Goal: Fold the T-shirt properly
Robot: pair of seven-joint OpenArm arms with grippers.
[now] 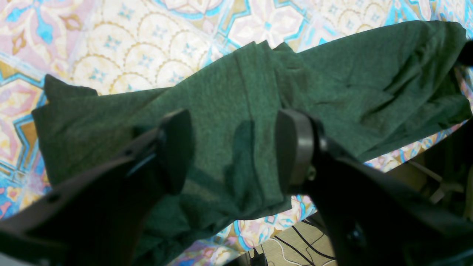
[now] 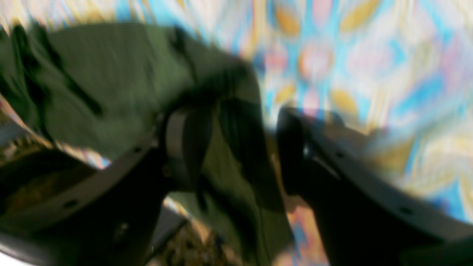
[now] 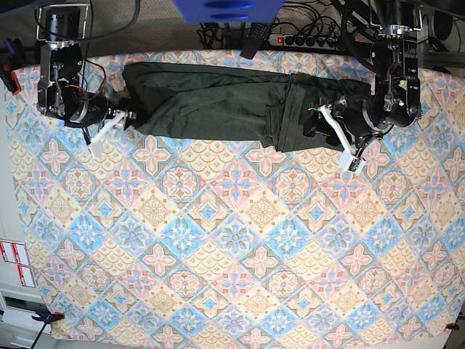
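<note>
Your T-shirt [image 3: 218, 102] lies as a long narrow band along the far edge of the counter [image 3: 232, 254], with a bunched, doubled-over stack at its left-arm end. You look to be between folds: lengthwise folding done, crosswise fold not yet made. The left gripper [image 1: 232, 151] hovers over that bunched end, fingers [image 1: 177, 147] partly open, holding nothing. The right gripper [image 2: 244, 147] sits at the shirt's other end, fingers partly apart around a fold; whether they grip it, you cannot tell through the blur. Next, take both ends squarely.
</note>
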